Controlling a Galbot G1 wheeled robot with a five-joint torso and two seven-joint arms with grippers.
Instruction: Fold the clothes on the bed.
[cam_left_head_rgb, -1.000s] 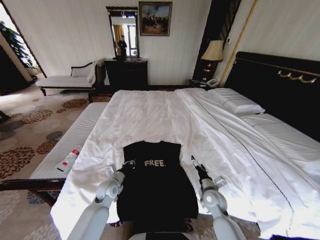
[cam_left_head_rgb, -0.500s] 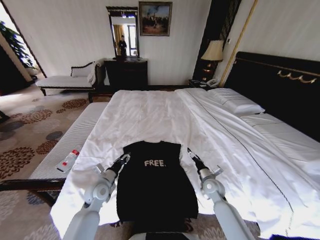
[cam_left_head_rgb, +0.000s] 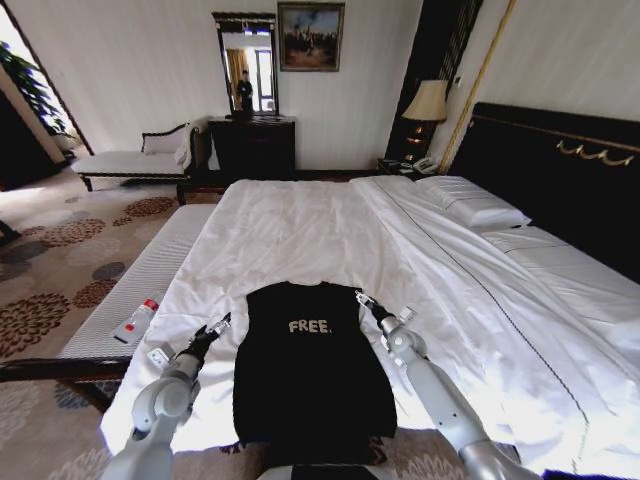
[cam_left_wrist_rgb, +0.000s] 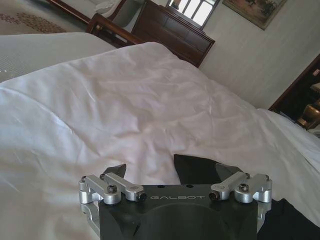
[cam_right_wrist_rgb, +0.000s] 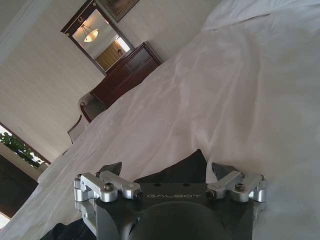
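The clothes, a black T-shirt (cam_left_head_rgb: 310, 370) with white "FREE." lettering, lie flat near the foot of the bed (cam_left_head_rgb: 300, 230), sleeves tucked in. My left gripper (cam_left_head_rgb: 218, 325) hovers open over the white duvet, a short gap left of the shirt's left edge. In the left wrist view the left gripper (cam_left_wrist_rgb: 172, 170) is wide open, with a corner of the shirt (cam_left_wrist_rgb: 195, 167) beyond it. My right gripper (cam_left_head_rgb: 362, 298) is open at the shirt's far right corner. In the right wrist view the right gripper (cam_right_wrist_rgb: 166, 167) has the black cloth (cam_right_wrist_rgb: 182, 170) showing between its spread fingers.
A pale bench (cam_left_head_rgb: 140, 290) runs along the bed's left side with a small bottle (cam_left_head_rgb: 138, 318) on it. Pillows (cam_left_head_rgb: 470, 205) and a dark headboard (cam_left_head_rgb: 560, 170) lie to the right. A dresser (cam_left_head_rgb: 252, 148) and chaise (cam_left_head_rgb: 135, 160) stand at the far wall.
The left arm has pulled back and swung left, off the shirt's edge onto the duvet. The right gripper has moved forward along the shirt's right side to its far corner.
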